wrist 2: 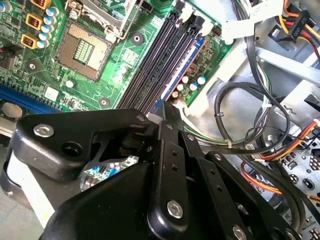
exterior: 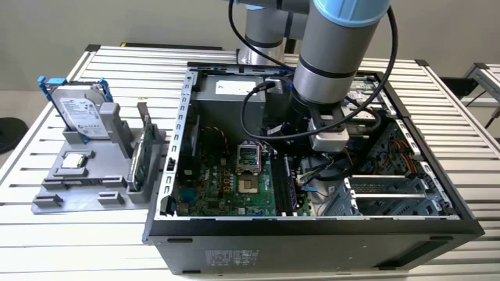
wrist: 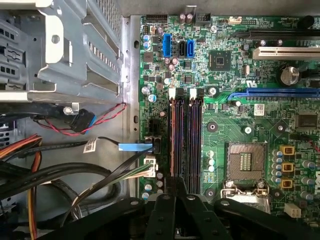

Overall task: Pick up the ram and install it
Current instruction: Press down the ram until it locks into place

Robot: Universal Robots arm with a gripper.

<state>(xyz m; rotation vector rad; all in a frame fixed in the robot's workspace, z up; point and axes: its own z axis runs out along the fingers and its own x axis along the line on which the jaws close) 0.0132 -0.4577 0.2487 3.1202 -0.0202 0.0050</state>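
**Gripper** (wrist: pixel 176 194): lowered inside the open computer case (exterior: pixel 312 225). The fingers are shut over one end of a thin dark strip, which is judged to be the ram (wrist: pixel 175 182).

**Ram:** edge-on in a memory slot, where it is also seen in the second wrist view (wrist 2: pixel 173 111). Most of its length is exposed.

**Memory slots** (wrist: pixel 186 135): set directly beyond the fingertips, with the strip in one of them. The long axis of the slots runs straight away from the gripper, and the ram's edge appears in line with it.

**Processor socket** (wrist: pixel 246 161): lies beside the slots, off to one side of the gripper.

**Hard drive** (exterior: pixel 82 111) and **green card** (exterior: pixel 140 153): stood on a tray outside the case, well apart from the gripper.
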